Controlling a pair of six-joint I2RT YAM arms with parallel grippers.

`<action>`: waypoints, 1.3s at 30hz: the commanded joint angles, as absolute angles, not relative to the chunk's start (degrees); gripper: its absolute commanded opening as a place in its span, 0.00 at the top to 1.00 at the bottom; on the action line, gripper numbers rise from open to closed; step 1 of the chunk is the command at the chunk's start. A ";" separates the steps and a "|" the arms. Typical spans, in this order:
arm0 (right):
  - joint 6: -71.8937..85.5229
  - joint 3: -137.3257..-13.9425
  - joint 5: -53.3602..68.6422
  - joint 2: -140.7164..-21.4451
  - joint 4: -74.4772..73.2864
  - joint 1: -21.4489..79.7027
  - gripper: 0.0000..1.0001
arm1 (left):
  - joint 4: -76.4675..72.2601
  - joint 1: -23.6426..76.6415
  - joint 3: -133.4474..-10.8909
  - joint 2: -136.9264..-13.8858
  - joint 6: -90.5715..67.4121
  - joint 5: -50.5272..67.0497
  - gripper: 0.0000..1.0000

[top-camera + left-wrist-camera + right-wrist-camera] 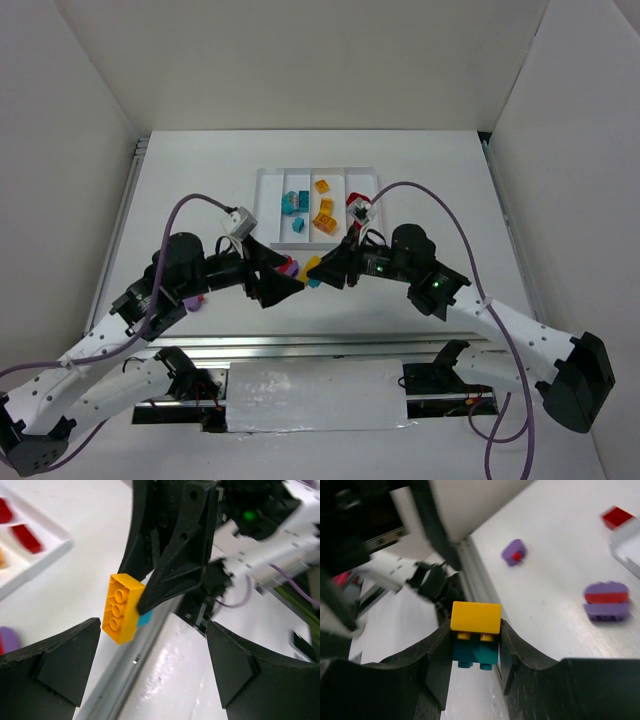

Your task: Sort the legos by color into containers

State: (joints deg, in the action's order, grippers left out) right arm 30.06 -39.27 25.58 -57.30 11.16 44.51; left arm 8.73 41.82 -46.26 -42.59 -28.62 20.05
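Note:
My right gripper [475, 636] is shut on a yellow brick [476, 617] stacked on a teal brick [475, 652], held above the table's near edge. The left wrist view shows the same yellow brick [121, 608] with the teal brick [145, 619] behind it, pinched by the right arm's black fingers. My left gripper [150, 675] faces that pair, open and holding nothing, just short of the bricks. From above, the two grippers meet at the yellow brick [312, 265], below the white tray [268, 180]. Its compartments hold teal legos [295, 200], orange legos [324, 214] and red legos [356, 199].
A purple round brick [514, 552] and a purple-and-red stack [606, 600] lie loose on the table. A red brick [616, 516] sits by the tray corner [626, 544]. The purple round brick lies under the left arm. The metal rail [320, 345] runs along the near edge.

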 commanded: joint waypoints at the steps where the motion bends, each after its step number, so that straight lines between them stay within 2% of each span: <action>1: 20.75 -39.11 45.06 -52.83 17.41 44.56 1.00 | 10.83 41.92 -47.03 -42.80 -29.18 33.63 0.01; 2: 20.31 -39.89 48.74 -52.13 16.71 44.56 1.00 | 8.81 42.01 -46.06 -42.80 -30.05 39.14 0.01; 5: 20.39 -41.39 51.94 -51.94 16.87 44.74 1.00 | 2.47 42.10 -42.63 -43.42 -31.99 43.49 0.01; 8: 21.96 -42.01 53.17 -52.38 18.28 44.65 1.00 | 2.11 42.27 -42.36 -45.60 -31.55 42.46 0.01; 14: 24.17 -42.54 53.09 -54.58 21.10 46.40 1.00 | 0.70 42.54 -43.06 -46.93 -32.08 42.89 0.11; 17: 22.60 -43.77 50.63 -55.81 18.90 47.72 1.00 | 0.44 42.71 -43.24 -47.02 -32.34 43.24 0.23; 18: 22.24 -44.03 50.19 -56.07 18.29 47.81 1.00 | 0.53 42.89 -43.33 -47.02 -32.34 43.33 0.36; 20: 22.15 -44.30 49.75 -56.43 17.93 47.99 0.99 | 0.53 42.98 -43.59 -46.76 -31.99 43.51 0.53; 21: 22.15 -44.12 49.57 -56.34 17.84 47.90 0.98 | 0.53 43.07 -43.59 -46.67 -31.82 43.33 0.70; 22: 22.41 -43.95 49.31 -56.25 18.36 47.90 0.95 | 0.53 43.07 -43.59 -46.50 -31.56 43.16 0.78; 23: 22.76 -43.68 49.13 -56.08 18.80 47.90 0.76 | 0.53 43.15 -43.59 -46.06 -31.38 43.15 0.89; 24: 23.02 -43.25 48.96 -55.64 19.33 47.73 0.56 | 0.70 43.15 -43.59 -45.62 -31.12 42.37 0.93; 25: 22.85 -43.07 49.13 -55.46 19.34 47.81 0.43 | 1.05 43.15 -43.68 -45.35 -30.94 41.49 0.97; 26: 22.50 -42.63 49.13 -55.11 19.34 47.81 0.37 | 2.36 43.15 -43.86 -44.22 -30.76 40.35 1.00; 27: 22.41 -41.76 48.96 -54.41 19.51 47.81 0.37 | 2.81 43.15 -44.03 -43.77 -30.41 39.56 1.00; 32: 23.20 -40.61 50.79 -53.88 21.18 47.72 0.44 | 3.34 43.15 -44.47 -42.01 -29.79 39.29 1.00; 33: 23.38 -40.61 50.63 -54.05 21.44 47.81 0.48 | 3.17 43.15 -44.47 -42.10 -29.88 39.29 1.00; 34: 23.29 -40.61 50.54 -54.05 21.53 47.73 0.58 | 3.08 43.15 -44.39 -42.36 -30.06 39.64 1.00; 36: 23.38 -40.69 50.80 -54.14 21.88 47.73 0.62 | 2.38 43.15 -44.12 -42.80 -30.41 39.99 1.00; 37: 23.47 -40.78 50.71 -54.14 21.97 47.81 0.78 | 2.29 43.15 -44.03 -42.89 -30.50 40.25 1.00; 39: 23.64 -40.78 50.45 -54.14 22.59 47.72 0.97 | 2.11 43.15 -43.86 -43.07 -30.76 40.25 1.00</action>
